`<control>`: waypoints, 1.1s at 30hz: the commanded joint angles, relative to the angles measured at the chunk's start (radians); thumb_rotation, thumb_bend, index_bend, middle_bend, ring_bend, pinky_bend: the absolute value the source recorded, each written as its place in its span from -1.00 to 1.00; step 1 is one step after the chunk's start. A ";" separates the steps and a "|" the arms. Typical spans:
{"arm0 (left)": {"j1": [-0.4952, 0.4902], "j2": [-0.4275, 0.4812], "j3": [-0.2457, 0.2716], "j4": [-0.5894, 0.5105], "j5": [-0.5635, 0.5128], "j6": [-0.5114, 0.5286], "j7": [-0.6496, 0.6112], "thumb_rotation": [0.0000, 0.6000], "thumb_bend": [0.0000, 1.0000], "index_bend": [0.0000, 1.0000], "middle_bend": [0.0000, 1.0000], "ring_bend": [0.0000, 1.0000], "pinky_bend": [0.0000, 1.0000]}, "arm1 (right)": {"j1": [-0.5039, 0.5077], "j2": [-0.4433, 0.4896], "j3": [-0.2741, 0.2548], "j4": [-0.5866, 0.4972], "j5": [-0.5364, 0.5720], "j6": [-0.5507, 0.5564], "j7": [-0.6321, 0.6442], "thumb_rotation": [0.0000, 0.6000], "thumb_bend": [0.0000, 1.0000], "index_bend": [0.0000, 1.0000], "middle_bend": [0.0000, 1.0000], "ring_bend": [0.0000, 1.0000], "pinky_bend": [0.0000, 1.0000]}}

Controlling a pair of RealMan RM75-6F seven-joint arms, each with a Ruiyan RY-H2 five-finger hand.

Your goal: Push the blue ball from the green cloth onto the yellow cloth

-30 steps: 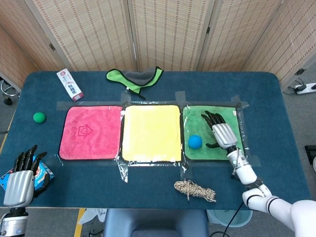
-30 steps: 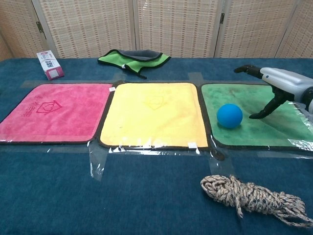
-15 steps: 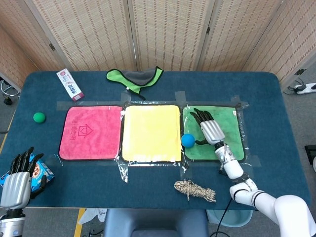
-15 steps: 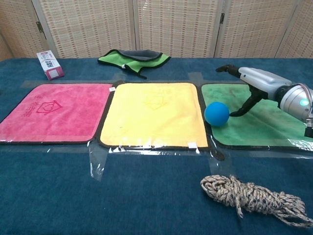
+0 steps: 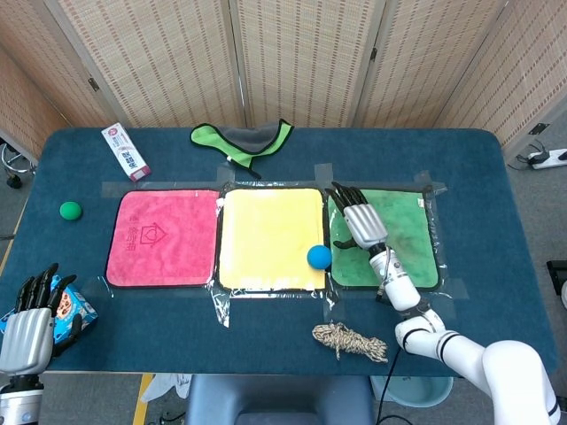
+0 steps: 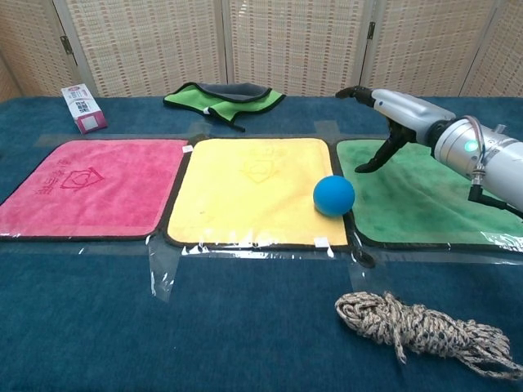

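Note:
The blue ball [image 5: 319, 257] [image 6: 334, 195] lies on the right edge of the yellow cloth [image 5: 270, 237] [image 6: 256, 189], close to the seam with the green cloth [image 5: 394, 239] [image 6: 428, 200]. My right hand [image 5: 358, 223] [image 6: 392, 110] is over the left part of the green cloth, fingers spread and empty, just right of the ball and apart from it. My left hand [image 5: 34, 321] hangs open and empty at the table's front left corner, seen only in the head view.
A pink cloth [image 5: 163, 236] lies left of the yellow one. A coiled rope [image 5: 349, 340] [image 6: 421, 328] sits near the front edge. A green bib [image 5: 242, 140], a white box [image 5: 125, 151], a small green ball [image 5: 70, 210] and a blue packet [image 5: 69, 309] are around.
My right hand swept left across the green cloth, and the blue ball rolled left off it onto the yellow cloth's right edge. My left hand barely shifted.

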 commanded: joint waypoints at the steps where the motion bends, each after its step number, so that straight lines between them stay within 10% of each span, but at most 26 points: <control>1: 0.003 0.002 0.000 0.002 -0.002 0.003 -0.005 1.00 0.02 -0.61 -0.90 -0.88 -1.00 | -0.024 0.045 -0.022 -0.056 -0.016 0.029 -0.024 1.00 -0.77 -1.00 -1.00 -1.00 -1.00; 12: 0.002 0.000 0.003 0.006 0.003 -0.003 -0.010 1.00 0.02 -0.61 -0.90 -0.88 -1.00 | -0.132 0.180 -0.132 -0.248 -0.077 0.102 -0.067 1.00 -0.78 -1.00 -1.00 -1.00 -1.00; 33: 0.011 0.007 0.006 0.009 0.008 0.002 -0.029 1.00 0.02 -0.61 -0.90 -0.88 -1.00 | 0.010 0.005 -0.066 -0.126 -0.050 -0.010 -0.180 1.00 -0.83 -1.00 -1.00 -1.00 -1.00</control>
